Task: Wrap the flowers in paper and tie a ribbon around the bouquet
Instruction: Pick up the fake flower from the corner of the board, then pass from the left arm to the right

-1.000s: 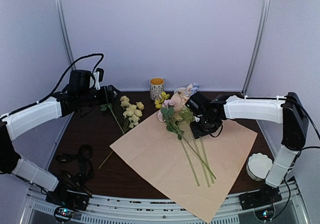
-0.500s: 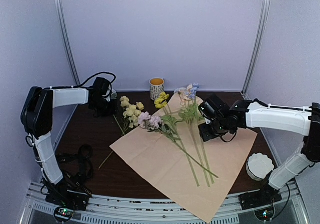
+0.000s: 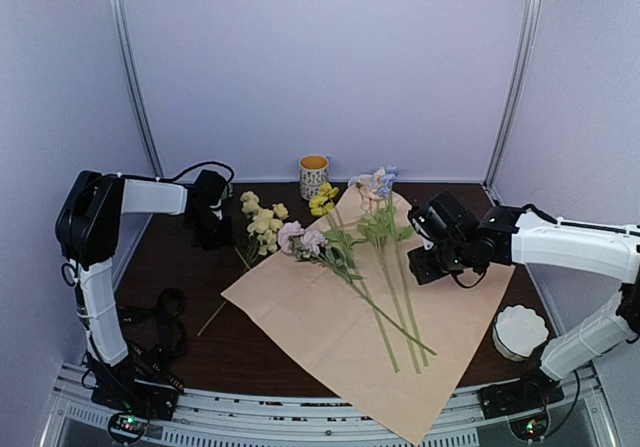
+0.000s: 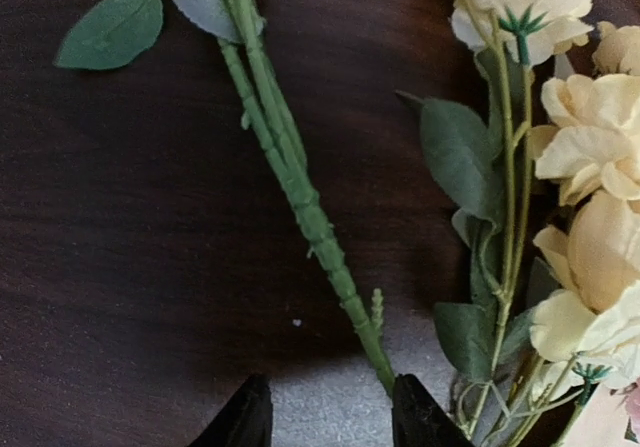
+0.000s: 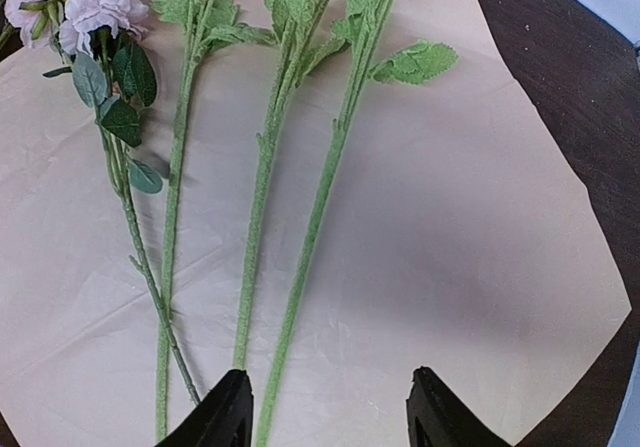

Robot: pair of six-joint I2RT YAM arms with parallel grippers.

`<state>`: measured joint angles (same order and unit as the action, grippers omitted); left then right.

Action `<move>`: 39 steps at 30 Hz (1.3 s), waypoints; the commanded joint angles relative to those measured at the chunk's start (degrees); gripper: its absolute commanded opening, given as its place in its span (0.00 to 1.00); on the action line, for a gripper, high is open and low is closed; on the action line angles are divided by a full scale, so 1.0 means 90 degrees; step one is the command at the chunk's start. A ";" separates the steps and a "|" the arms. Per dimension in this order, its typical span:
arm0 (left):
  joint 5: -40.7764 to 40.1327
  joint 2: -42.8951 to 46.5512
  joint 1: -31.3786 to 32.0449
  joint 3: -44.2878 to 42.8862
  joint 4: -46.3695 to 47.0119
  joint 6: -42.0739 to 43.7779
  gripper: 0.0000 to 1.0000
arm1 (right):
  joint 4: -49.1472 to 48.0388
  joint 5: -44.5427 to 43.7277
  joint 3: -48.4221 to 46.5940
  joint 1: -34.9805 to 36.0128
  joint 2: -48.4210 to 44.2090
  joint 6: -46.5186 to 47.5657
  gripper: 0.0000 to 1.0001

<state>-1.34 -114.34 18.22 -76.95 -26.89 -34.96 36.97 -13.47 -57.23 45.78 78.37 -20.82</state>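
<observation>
Drawing back toward the right edge of the counter [image 3: 180, 267] over the last second, the right claw [image 3: 425, 264] is hovering wide and empty above the paper [image 3: 300, 317], with the pink blooms it carried now lying down. The flowers [image 3: 345, 257] are lying across the paper's peach face, stems pointing at the near edge. The left claw [image 3: 212, 233] is sitting low near the far left corner, fingers partly apart around a green stem [image 4: 300, 197] without pinching it, beside a yellow spray [image 3: 262, 222]. Dark counter is showing between paper and left edge. A cup [image 3: 314, 176] is standing at the far edge, its print too small to read.
</observation>
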 commanded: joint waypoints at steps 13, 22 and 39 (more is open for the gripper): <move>0.0316 -0.0395 0.0016 -0.0700 0.0109 -0.0134 0.46 | -0.0183 -0.0421 0.0440 0.0026 -0.0443 0.0152 0.54; 0.0056 -0.0694 -0.0042 -0.0813 -0.0400 0.0090 0.22 | -0.0293 -0.0325 0.0575 0.0028 -0.0544 0.0008 0.54; -0.0782 0.2727 -0.0392 0.0192 0.1113 0.0585 0.00 | -0.0780 0.0570 0.1023 0.0065 -0.1772 0.0053 0.55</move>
<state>-4.97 -101.75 14.81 -77.14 -26.98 -34.37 33.82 -12.95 -49.15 45.87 66.63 -21.19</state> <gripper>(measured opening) 0.040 0.546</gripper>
